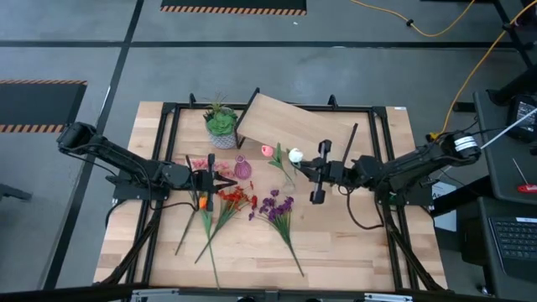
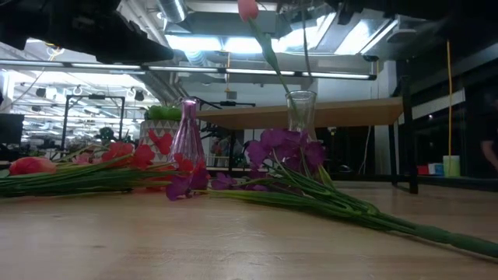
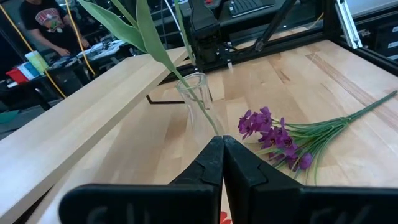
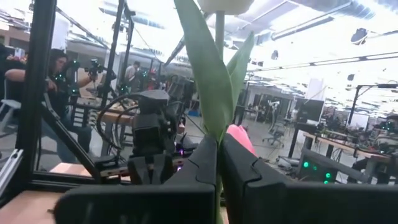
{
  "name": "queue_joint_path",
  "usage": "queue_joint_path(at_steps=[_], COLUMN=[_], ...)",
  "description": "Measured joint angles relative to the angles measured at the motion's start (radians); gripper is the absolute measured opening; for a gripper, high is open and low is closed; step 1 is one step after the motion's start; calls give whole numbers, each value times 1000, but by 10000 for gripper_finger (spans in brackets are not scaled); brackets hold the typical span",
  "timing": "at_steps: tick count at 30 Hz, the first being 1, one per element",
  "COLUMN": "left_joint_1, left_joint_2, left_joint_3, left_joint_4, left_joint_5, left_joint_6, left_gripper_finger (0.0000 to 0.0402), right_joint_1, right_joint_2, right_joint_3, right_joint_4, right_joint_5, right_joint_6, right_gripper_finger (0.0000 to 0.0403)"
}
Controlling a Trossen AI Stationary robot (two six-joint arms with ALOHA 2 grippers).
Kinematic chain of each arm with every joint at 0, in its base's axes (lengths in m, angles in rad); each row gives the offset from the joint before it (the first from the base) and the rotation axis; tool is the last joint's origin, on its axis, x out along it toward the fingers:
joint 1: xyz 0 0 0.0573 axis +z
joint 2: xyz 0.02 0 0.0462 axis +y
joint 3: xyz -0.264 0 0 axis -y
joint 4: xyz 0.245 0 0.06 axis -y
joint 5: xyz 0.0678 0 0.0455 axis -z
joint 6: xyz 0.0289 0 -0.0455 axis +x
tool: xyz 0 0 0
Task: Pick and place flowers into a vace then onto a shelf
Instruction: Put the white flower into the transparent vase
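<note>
A clear glass vase stands upright on the table with a pink tulip in it. My right gripper is level above the vase and shut on a white tulip. My left gripper is shut and empty beside the pink vase. Red clusters, purple clusters and an orange tulip lie flat on the table. The wooden shelf stands behind the vases. My right gripper pinches the white tulip's stem and long leaf between its two fingers, some way below the blossom. The fingers come in level from the table's right and lie across the stem. The tulip stands upright, and its stalk ends just above the clear vase's mouth.
A spiky green plant in a white pot stands at the shelf's left end. Black frame rails run along the table's sides. The near part of the table holds only stems. People and workbenches show in the room beyond.
</note>
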Motion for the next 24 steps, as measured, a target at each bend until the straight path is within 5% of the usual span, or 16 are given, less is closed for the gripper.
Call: queue_joint_path(at_steps=[24], left_joint_1=[0], left_joint_2=[0], left_joint_3=[0], left_joint_4=[0], left_joint_5=[0], left_joint_6=[0], left_gripper_finger=[2], right_joint_1=[-5], right_joint_2=[148], right_joint_3=[-58], right_joint_4=[168], right_joint_5=[52], right_joint_6=[-22], right_gripper_finger=[3])
